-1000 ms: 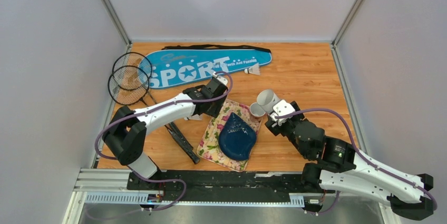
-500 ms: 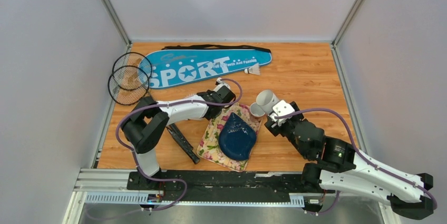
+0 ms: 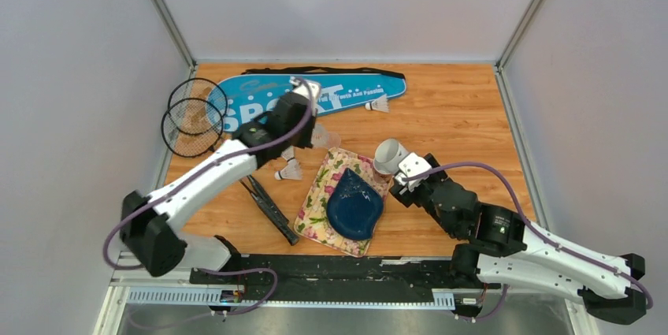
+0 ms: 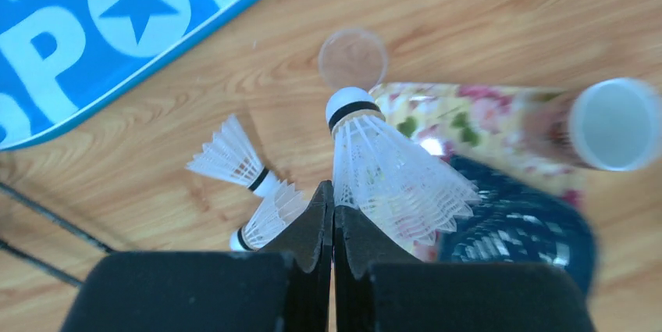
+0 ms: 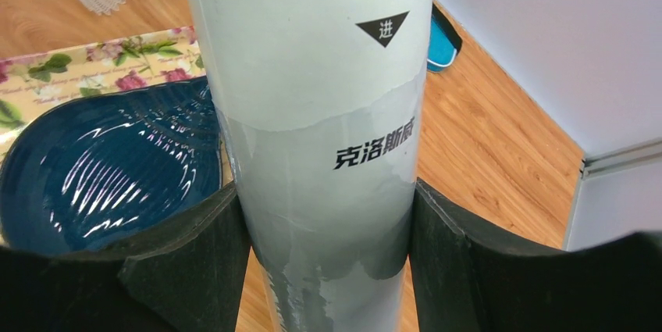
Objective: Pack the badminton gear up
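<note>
Looking at the near right first, the right gripper (image 5: 328, 219) is squeezing the white tube (image 5: 312, 74) between both fingers. The tube is sticking up and away from the wrist, with its open end over the right edge of the floral cloth (image 3: 318, 197). Just left of it, the dark blue plate (image 3: 354, 207) is sitting on that cloth.

Further left, the two black rackets (image 3: 191, 132) are lying flat on the table (image 3: 457, 114). Their handles are pointing toward the near side and their overlapping heads are resting at the far left, right by the end of the bag.

Past the cloth's far-left corner, two loose shuttlecocks (image 4: 234, 156) are lying side by side on the wood. Above them, the left gripper (image 4: 333, 199) is pinching shut on the feather skirt of a third shuttlecock (image 4: 390, 168), cork end pointing away from the fingers. A clear round lid (image 4: 353, 58) is sitting on the wood just beyond that.

At the far side, the blue SPORT bag (image 3: 346, 92) is lying flat, and one more birdie (image 3: 378, 104) is resting just beside its right end.
</note>
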